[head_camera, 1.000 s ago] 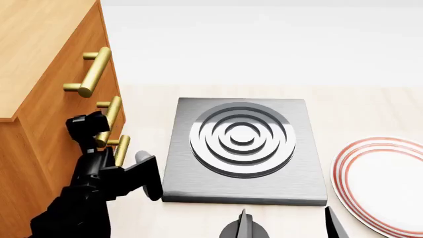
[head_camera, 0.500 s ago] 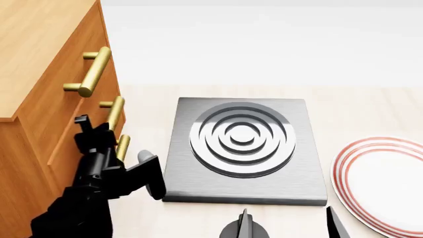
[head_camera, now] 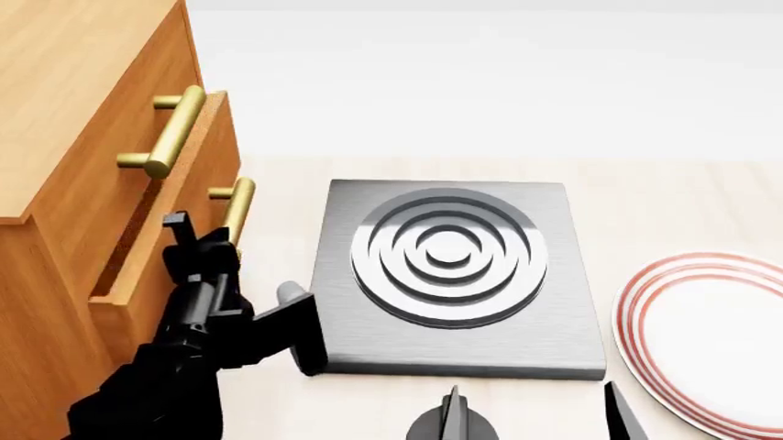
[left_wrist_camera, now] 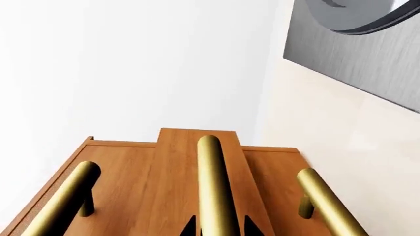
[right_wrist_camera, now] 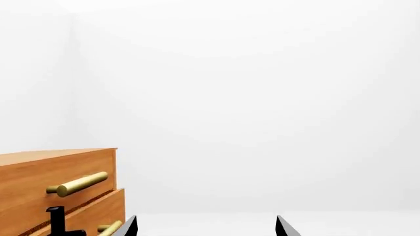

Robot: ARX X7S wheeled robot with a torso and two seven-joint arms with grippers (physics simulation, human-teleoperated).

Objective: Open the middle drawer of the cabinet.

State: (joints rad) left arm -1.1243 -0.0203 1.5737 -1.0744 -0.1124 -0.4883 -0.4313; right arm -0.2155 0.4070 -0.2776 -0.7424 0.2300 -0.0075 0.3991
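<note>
While my left claw (head_camera: 208, 240) is clenched on the brass handle (left_wrist_camera: 211, 182) of the middle drawer (head_camera: 183, 234), I should pull straight out along the drawer's travel, keeping the bar square between the fingers. Its front stands proud of the cabinet (head_camera: 73, 110), facing the worktop (head_camera: 685, 202), partly open. From the claw, the bar's long axis runs directly away. Beyond sits the grey ringed plate (head_camera: 446, 266). My right claw (head_camera: 538, 417) hangs released, idle.

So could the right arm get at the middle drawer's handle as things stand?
Probably not easily. The left gripper is already closed around the middle drawer's handle, and the left arm crosses in front of the cabinet. The right gripper sits open near the stove plate, well apart.
</note>
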